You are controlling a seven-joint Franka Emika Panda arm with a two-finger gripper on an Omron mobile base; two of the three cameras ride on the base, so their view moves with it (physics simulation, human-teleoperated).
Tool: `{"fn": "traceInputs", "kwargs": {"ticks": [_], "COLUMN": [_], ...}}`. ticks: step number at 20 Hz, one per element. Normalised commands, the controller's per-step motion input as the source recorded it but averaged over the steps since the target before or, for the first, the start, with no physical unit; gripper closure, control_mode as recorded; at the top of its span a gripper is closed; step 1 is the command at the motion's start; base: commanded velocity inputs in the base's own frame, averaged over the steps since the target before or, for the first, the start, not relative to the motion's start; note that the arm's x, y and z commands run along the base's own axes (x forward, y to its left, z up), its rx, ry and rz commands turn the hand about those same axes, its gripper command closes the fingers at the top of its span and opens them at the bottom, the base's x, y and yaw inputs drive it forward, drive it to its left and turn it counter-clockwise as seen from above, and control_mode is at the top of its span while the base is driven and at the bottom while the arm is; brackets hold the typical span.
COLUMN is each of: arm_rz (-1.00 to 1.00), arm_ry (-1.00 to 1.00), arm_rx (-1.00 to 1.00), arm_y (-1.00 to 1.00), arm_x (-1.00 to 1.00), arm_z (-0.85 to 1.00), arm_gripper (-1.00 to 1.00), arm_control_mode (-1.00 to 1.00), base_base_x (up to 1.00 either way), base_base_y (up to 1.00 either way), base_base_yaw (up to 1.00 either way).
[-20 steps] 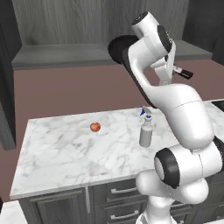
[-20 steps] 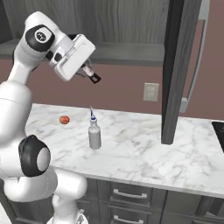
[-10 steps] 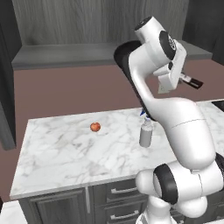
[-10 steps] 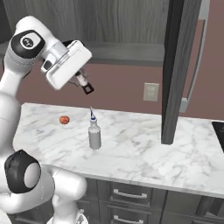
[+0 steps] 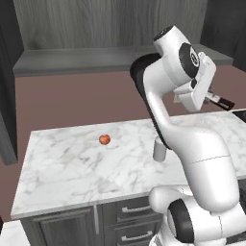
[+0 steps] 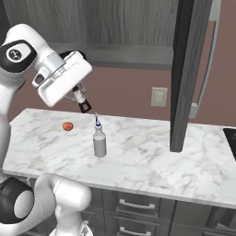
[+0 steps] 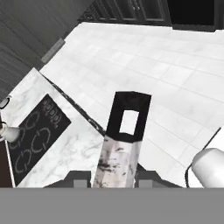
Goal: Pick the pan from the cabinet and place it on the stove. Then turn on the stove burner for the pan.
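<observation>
My gripper (image 7: 116, 177) is shut on the long handle of the pan (image 7: 124, 131). The handle runs straight away from the hand and ends in a black tip with a hanging hole. Seen from the left base, the gripper (image 5: 207, 96) is high above the counter's right part, with the handle tip (image 5: 222, 101) poking right and the pan's black body (image 5: 138, 72) mostly hidden behind the arm. The right base view has the gripper (image 6: 78, 94) above the bottle. The stove (image 7: 37, 135), a black cooktop with pale rings, lies far below. The cabinet (image 6: 184, 69) door stands open.
On the marble counter (image 5: 72, 168) stand a grey spray bottle (image 6: 99, 140) and a small red fruit (image 6: 67, 126). A white kettle (image 7: 8, 132) sits by the stove. The open cabinet door hangs over the counter's right half. A wall outlet (image 6: 159, 97) is behind.
The arm has swung to the right and lowered a little, carrying the pan away from the cabinet shelf. The handle tip now points further right in the left base view.
</observation>
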Motion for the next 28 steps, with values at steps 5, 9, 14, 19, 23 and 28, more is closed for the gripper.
{"fn": "traceInputs", "kwargs": {"ticks": [5,9,14,19,23,28], "arm_rz": [-0.06,-0.05,-0.03,-0.01,0.00,0.00], "arm_ry": [0.00,0.00,0.00,0.00,0.00,-0.02], "arm_rx": [0.00,0.00,0.00,0.00,0.00,0.00], "arm_y": [0.00,0.00,0.00,0.02,0.00,0.00], "arm_x": [-0.60,-0.56,-0.38,-0.02,0.00,-0.08], "arm_z": [-0.15,-0.20,-0.10,0.00,0.00,0.00], "arm_gripper": [1.00,1.00,1.00,1.00,1.00,1.00], "arm_control_mode": [-1.00,-1.00,-1.00,-1.00,-1.00,-1.00], "base_base_x": [0.00,0.00,0.00,0.00,0.00,0.00], "base_base_y": [0.00,0.00,0.00,0.00,0.00,0.00], "base_base_yaw": [0.00,0.00,0.00,0.00,0.00,0.00]}}
